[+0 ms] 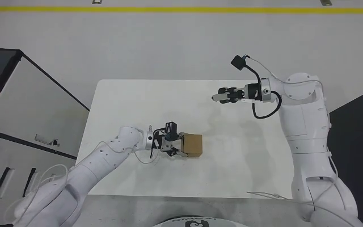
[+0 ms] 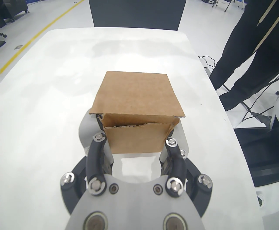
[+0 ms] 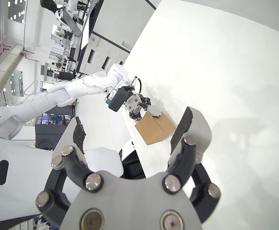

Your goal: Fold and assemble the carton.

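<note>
A small brown carton (image 1: pixel 193 145) stands on the white table (image 1: pixel 142 108) near its middle, folded into a box shape. In the left wrist view the carton (image 2: pixel 137 102) has a top panel overhanging a torn-edged end flap. My left gripper (image 1: pixel 172 144) is shut on the carton's near end, with white fingers (image 2: pixel 86 126) pressed on both sides. The right wrist view shows the carton (image 3: pixel 155 130) from afar with the left gripper (image 3: pixel 150 113) on it. My right gripper (image 1: pixel 217 97) hovers open over the table's back right part, well apart from the carton, with nothing between its fingers (image 3: pixel 187 122).
A grey cabinet with a dark frame (image 1: pixel 22 96) stands left of the table. A black panel (image 2: pixel 137 13) rises beyond the table's far end in the left wrist view. Bare tabletop lies between the two grippers and right of the carton.
</note>
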### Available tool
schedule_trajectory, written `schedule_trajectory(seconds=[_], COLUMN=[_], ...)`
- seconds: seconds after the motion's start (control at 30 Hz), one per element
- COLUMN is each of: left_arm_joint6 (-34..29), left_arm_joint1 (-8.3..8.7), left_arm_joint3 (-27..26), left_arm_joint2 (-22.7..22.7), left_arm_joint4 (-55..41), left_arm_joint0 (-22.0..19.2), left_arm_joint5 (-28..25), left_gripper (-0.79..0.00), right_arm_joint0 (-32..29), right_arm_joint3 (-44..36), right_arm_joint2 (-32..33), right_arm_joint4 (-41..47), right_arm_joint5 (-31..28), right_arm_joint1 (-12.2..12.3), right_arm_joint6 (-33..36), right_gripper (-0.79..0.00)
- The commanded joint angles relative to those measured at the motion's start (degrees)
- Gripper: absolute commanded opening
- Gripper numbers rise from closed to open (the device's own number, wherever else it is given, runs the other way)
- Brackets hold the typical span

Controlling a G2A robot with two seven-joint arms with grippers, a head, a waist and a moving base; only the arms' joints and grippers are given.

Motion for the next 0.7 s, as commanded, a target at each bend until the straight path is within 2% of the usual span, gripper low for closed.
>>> schedule_trajectory(seconds=[0.0,0.5,0.57,0.6,0.67], left_arm_joint6=[1.5,8.4,9.0,9.5,10.3], left_arm_joint1=[-0.39,-3.05,-3.31,-3.42,-3.60], left_arm_joint3=[1.1,7.5,8.2,8.5,9.1], left_arm_joint2=[0.6,3.3,3.5,3.6,3.7], left_arm_joint4=[1.2,4.5,4.6,4.5,4.6], left_arm_joint0=[-0.4,-2.5,-2.6,-2.7,-2.8], left_arm_joint5=[0.2,1.2,1.1,0.9,0.7], left_gripper=[-0.785,-0.785,-0.425,-0.022,0.000], right_arm_joint0=[0.0,0.0,0.0,0.0,0.0], right_arm_joint3=[0.0,0.0,0.0,0.0,0.0], right_arm_joint2=[0.0,0.0,0.0,0.0,0.0], right_arm_joint4=[0.0,0.0,0.0,0.0,0.0], right_arm_joint5=[0.0,0.0,0.0,0.0,0.0], right_arm_joint1=[0.0,0.0,0.0,0.0,0.0], right_arm_joint6=[0.0,0.0,0.0,0.0,0.0], right_gripper=[0.000,0.000,0.000,0.000,0.000])
